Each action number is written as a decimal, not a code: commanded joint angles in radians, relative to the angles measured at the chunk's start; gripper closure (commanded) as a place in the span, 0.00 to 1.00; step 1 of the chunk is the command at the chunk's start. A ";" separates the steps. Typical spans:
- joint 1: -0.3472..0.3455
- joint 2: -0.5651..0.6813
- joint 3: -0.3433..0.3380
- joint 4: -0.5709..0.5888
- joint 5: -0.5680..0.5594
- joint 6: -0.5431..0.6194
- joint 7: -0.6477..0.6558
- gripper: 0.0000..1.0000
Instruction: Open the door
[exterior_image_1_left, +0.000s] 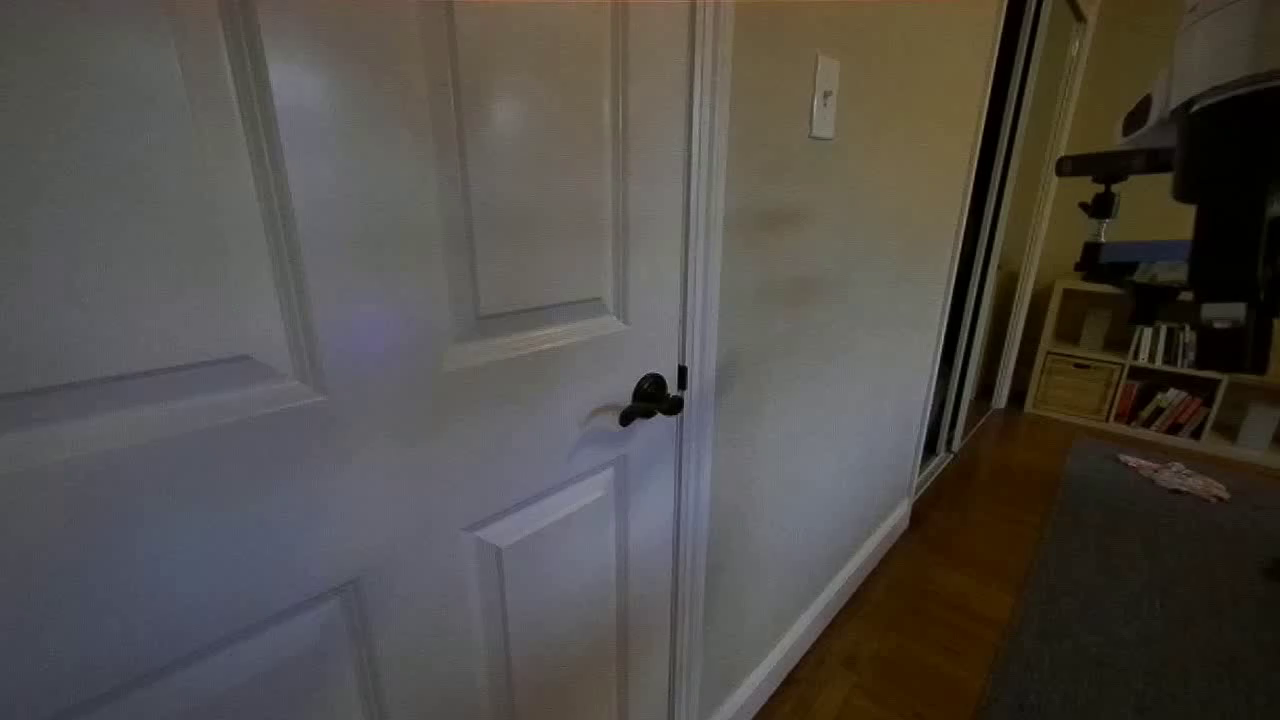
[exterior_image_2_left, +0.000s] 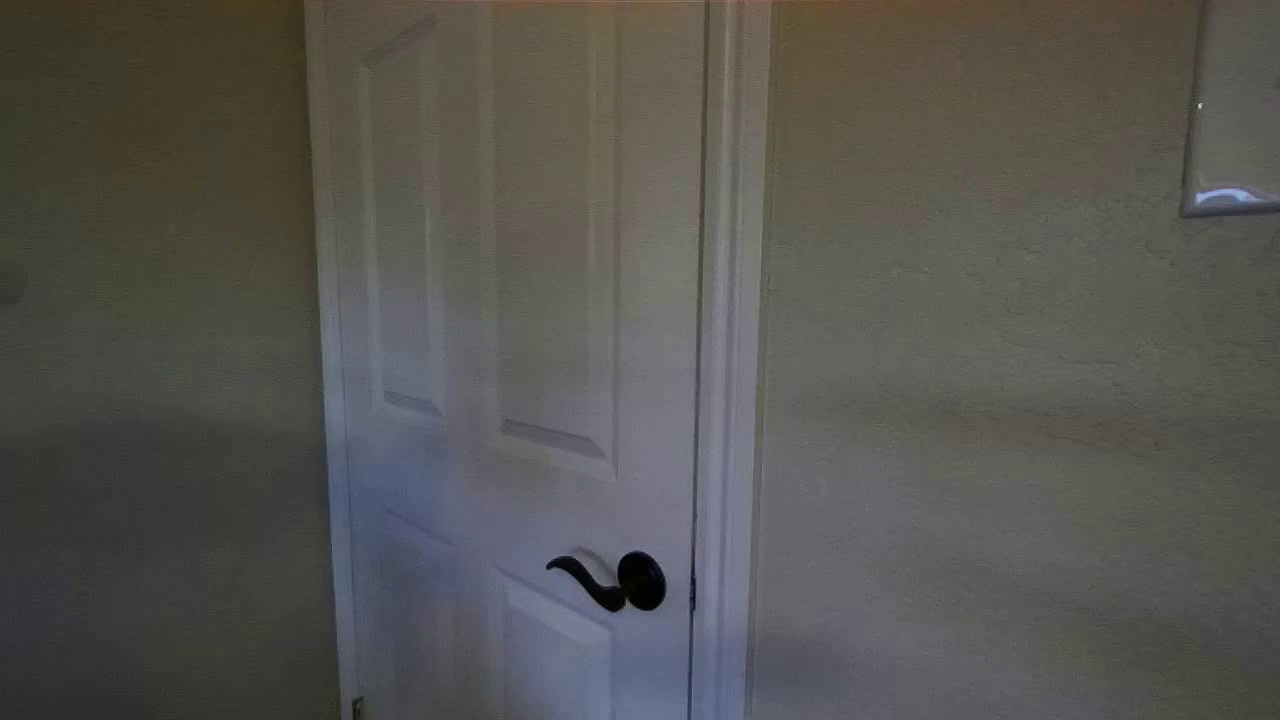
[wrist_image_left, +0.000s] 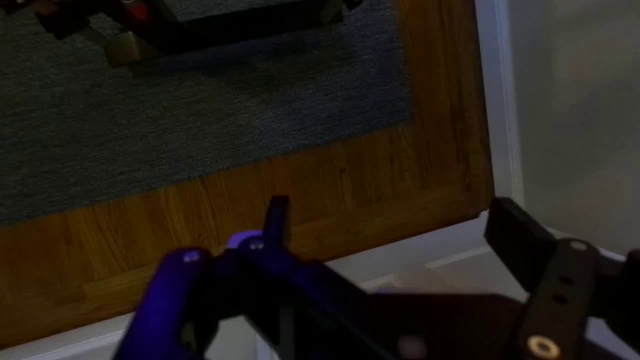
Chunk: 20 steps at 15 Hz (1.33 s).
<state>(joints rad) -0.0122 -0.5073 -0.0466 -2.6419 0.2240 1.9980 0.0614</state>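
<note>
The door (exterior_image_1_left: 375, 480) is tall and white with raised panels, and it also shows in an exterior view (exterior_image_2_left: 470, 490). It appears shut in its frame. Its small black lever handle (exterior_image_1_left: 650, 398) sits near the frame-side edge, and the lever points left in an exterior view (exterior_image_2_left: 642, 581). My gripper (wrist_image_left: 390, 212) is open in the wrist view, with nothing between its fingers. The lower part of the white panelled door shows behind it, and the handle is out of that view. In an exterior view the dark gripper (exterior_image_1_left: 1232, 335) hangs at the right edge, well apart from the handle.
A wall with a light switch (exterior_image_1_left: 825, 97) stands right of the door frame (exterior_image_1_left: 708, 300). A low shelf (exterior_image_1_left: 1075, 290) with books, a grey rug (exterior_image_1_left: 1130, 600) and a crumpled cloth (exterior_image_1_left: 1180, 478) lie beyond. A dark stand (wrist_image_left: 260, 30) rests on the rug.
</note>
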 joint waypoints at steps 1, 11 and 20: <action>-0.006 0.000 0.005 0.001 0.002 -0.002 -0.002 0.00; -0.022 0.071 0.028 0.025 0.024 0.084 0.105 0.00; -0.028 0.410 0.138 0.260 -0.016 0.396 0.646 0.00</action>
<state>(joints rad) -0.0269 -0.2212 0.0552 -2.4847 0.2370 2.3347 0.5300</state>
